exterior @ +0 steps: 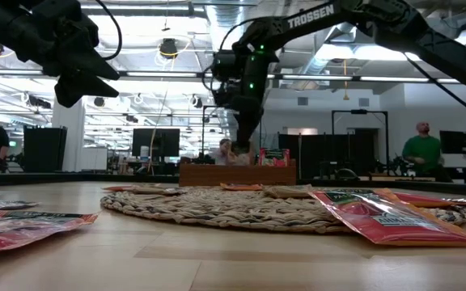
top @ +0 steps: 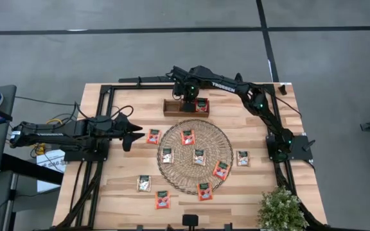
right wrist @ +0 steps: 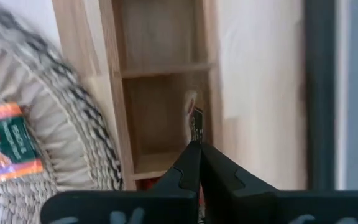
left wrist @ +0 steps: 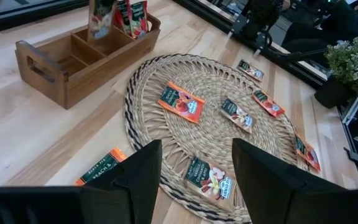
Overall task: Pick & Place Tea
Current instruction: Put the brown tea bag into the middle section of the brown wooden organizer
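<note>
Several tea packets (top: 199, 156) lie flat on the round woven mat (top: 172, 176), and others lie on the table beside it (top: 153, 136). At the table's far side stands the wooden compartment tray (top: 172, 108), with packets standing in its right end (top: 202, 105). My right gripper (top: 186, 96) hangs over the tray's middle, pointing down, shut on a tea packet (right wrist: 194, 118) that shows edge-on. My left gripper (left wrist: 197, 180) waits open near the table's left edge, clear of the mat, with nothing between its fingers. My right gripper pinches the tea packet's upper edge (right wrist: 196, 138) between its two fingertips, coming from above and pointing down. The packet hangs upright below the fingers over a tray compartment (right wrist: 160, 124). Whether its lower end touches the tray floor, I cannot tell.
A potted plant (top: 281, 208) stands at the near right corner. Black frame rails (top: 101, 102) run along the table's edges. Loose packets lie near the front (top: 163, 199) and right of the mat (top: 243, 158). People stand in the room behind (exterior: 421, 149).
</note>
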You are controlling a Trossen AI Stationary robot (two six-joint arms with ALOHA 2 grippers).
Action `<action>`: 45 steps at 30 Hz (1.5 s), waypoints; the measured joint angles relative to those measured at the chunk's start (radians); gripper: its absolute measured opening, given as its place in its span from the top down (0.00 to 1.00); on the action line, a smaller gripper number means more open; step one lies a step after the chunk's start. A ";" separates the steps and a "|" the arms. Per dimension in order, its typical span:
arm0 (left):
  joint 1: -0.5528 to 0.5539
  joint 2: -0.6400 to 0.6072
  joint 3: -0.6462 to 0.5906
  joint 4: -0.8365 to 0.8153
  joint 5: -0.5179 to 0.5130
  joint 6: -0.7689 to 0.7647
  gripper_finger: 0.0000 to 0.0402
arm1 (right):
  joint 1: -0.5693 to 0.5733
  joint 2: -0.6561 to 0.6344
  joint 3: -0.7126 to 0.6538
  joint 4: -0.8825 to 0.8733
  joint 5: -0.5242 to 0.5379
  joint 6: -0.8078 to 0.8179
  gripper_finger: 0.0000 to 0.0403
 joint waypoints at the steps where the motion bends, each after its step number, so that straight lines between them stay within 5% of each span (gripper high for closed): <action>1: 0.000 0.000 0.000 0.000 0.003 0.000 0.53 | 0.001 0.001 -0.012 -0.003 0.000 0.001 1.00; 37: 0.000 0.000 0.000 0.000 0.033 0.003 0.53 | 0.008 0.029 -0.029 0.042 0.009 -0.057 1.00; 45: 0.000 0.000 0.000 0.000 0.033 0.001 0.53 | 0.007 0.029 -0.029 0.044 0.009 -0.060 0.84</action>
